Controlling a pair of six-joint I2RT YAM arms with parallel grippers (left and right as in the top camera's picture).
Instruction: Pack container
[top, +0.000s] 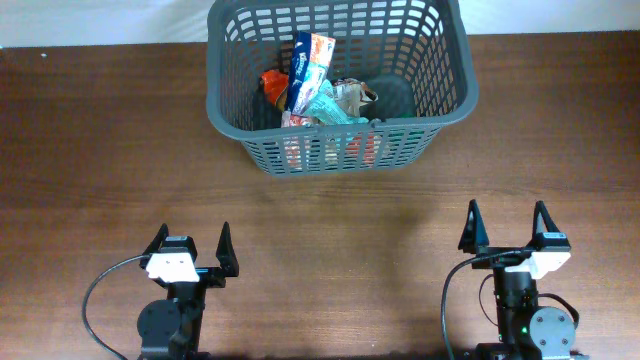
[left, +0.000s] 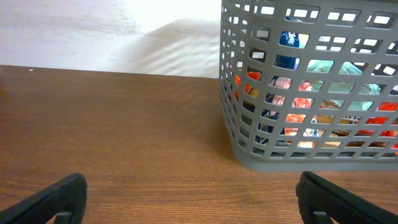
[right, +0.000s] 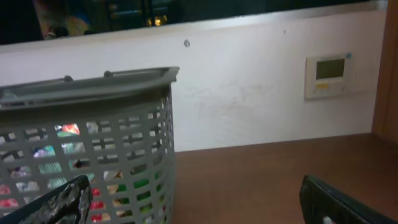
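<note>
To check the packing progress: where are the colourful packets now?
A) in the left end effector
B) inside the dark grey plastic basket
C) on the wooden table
B: the colourful packets lie inside the large dark grey slotted plastic basket; the left end effector and right end effector stand open, empty.

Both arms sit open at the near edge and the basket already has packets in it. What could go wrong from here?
1. The basket stands well away from the left gripper and the right gripper. A long reach might catch its tall rim and shove or tip it.
2. The packets are heaped toward the near wall, with the blue-and-white packet propped on top. Anything dropped there may slide off or jam.
</note>
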